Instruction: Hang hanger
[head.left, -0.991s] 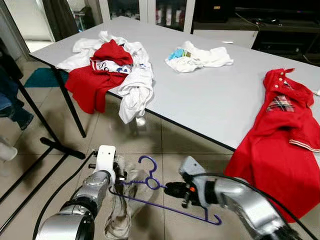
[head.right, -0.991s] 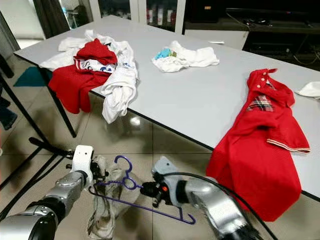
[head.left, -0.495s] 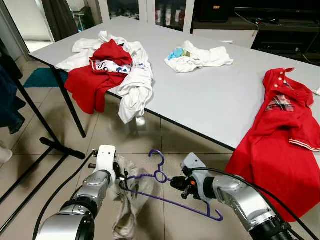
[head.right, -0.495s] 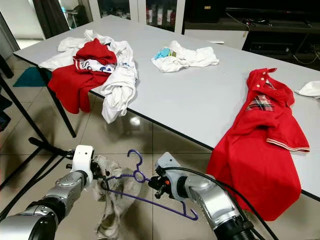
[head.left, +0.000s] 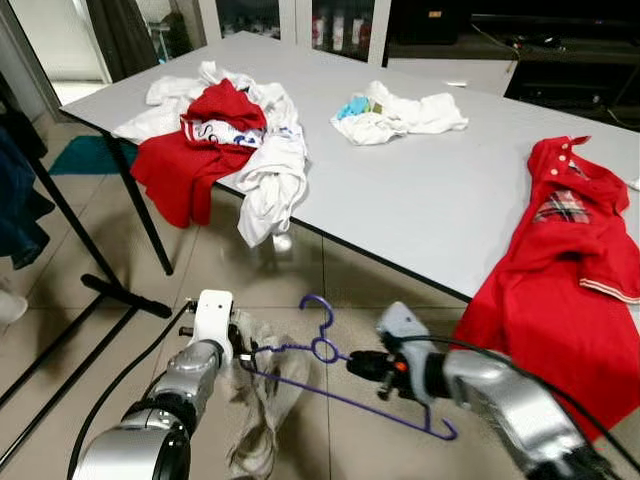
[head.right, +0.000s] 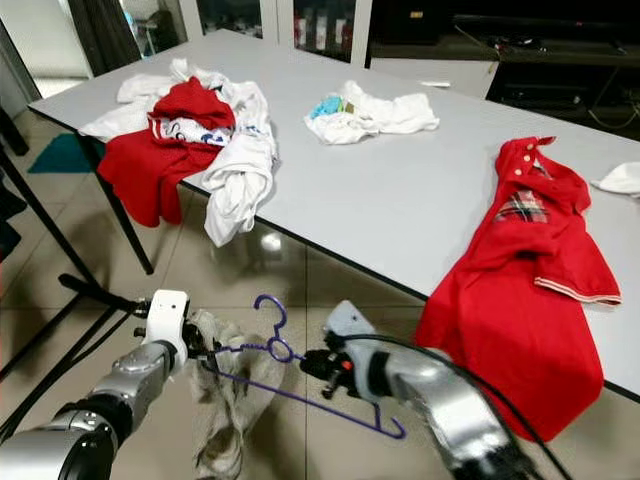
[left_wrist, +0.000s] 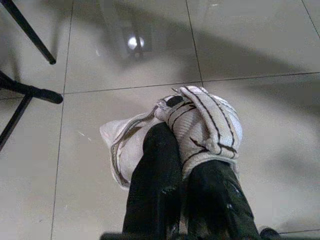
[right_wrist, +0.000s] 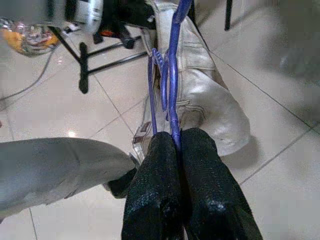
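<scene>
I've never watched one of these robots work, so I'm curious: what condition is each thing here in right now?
Purple hanger: held in the air, not yet hung.
Pale garment: drooping from the hanger's left end, gripped.
Left gripper: shut on the garment.
Right gripper: shut on the hanger.
Red polo shirt: spread out, draped over the table edge.
Clothes pile: crumpled, spilling over the table edge.

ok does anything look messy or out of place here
Yes. The red polo shirt slumps half off the grey table's edge. The pale striped garment hangs crumpled from the left gripper, bunched at one end of the purple plastic hanger the right gripper pinches.
</scene>
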